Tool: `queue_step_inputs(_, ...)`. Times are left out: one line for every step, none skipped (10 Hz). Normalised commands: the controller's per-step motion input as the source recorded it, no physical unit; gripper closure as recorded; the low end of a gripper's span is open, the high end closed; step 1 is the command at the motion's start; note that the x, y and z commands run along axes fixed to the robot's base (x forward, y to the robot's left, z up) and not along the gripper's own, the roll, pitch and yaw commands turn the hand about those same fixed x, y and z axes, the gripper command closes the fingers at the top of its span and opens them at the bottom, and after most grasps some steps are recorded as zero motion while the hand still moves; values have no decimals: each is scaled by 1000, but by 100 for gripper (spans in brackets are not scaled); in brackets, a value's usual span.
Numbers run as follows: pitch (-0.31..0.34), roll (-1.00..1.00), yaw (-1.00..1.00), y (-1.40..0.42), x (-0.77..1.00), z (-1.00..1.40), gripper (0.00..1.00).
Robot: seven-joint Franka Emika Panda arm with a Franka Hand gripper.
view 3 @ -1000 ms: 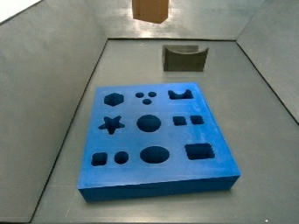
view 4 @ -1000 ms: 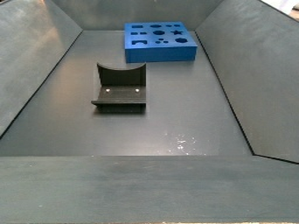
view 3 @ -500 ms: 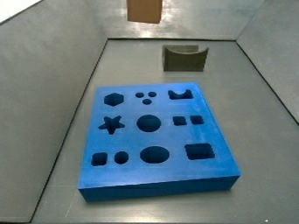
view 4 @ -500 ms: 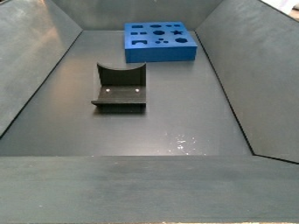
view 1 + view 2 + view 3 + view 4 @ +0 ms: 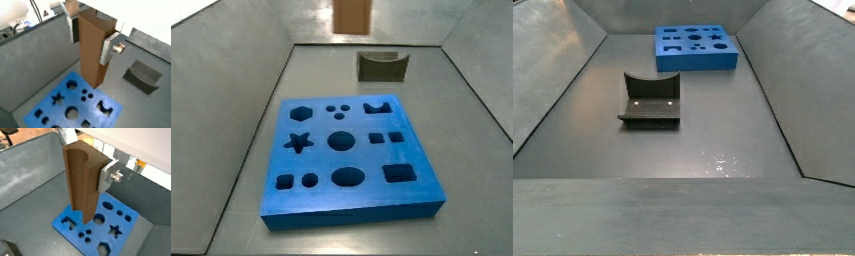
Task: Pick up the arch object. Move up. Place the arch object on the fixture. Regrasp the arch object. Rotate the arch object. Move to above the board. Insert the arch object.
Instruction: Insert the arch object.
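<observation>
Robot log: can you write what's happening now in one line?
tool shut on arch object | held upright, high above board | fixture empty | not inserted

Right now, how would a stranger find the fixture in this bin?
Start at the blue board on the grey floor. The fixture stands alone beyond its arch-hole end, apart from it. It is dark, with a scooped top, unlike the brown arch object held high in the claw.

Gripper (image 5: 91, 36) fingers (image 5: 109, 47) clamped, high above floor.
</observation>
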Motion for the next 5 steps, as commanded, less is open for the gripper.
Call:
queue_step_inputs(-123,-1,163,0,911,-77,100)
queue_step_inputs(-116,-9,191,0,897,-86,100)
queue_step_inputs(-99,-31,200,0,906,-131,100)
queue_step_inputs(-90,-40,203,0,909,-163,100)
queue_step_inputs(-84,-36,209,0,900,-174,100)
